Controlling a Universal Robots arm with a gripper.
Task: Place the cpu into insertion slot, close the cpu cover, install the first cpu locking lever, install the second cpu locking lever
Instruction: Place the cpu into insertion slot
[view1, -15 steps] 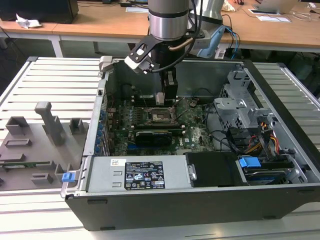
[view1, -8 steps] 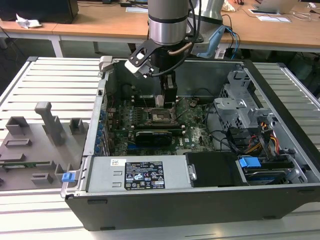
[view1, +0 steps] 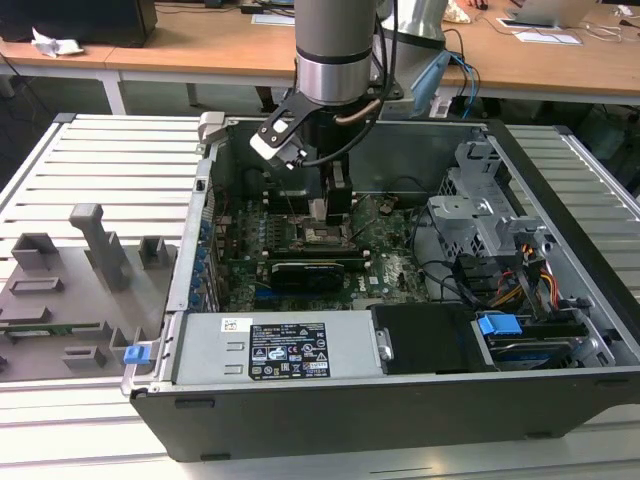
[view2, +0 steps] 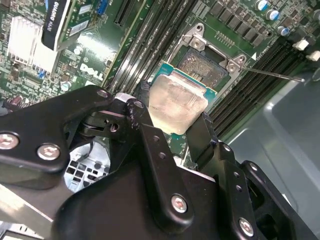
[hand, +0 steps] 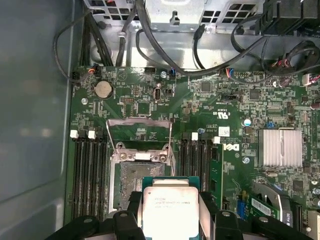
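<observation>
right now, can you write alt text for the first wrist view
The gripper holds the cpu by two opposite edges, close to the open insertion slot and not yet seated in it. The cpu cover is swung open past the slot, on a green motherboard with black cables at its edge.

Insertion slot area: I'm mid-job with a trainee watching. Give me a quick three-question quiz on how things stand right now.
1. True or false: the cpu is seated in the insertion slot.
2. The cpu cover is: A) closed over the slot; B) swung open; C) lying outside the case.
3. Fill in: the gripper is shut on the ____.

Key: 1 false, the gripper holds it and the slot's dark centre lies bare; 2 B; 3 cpu.
</observation>
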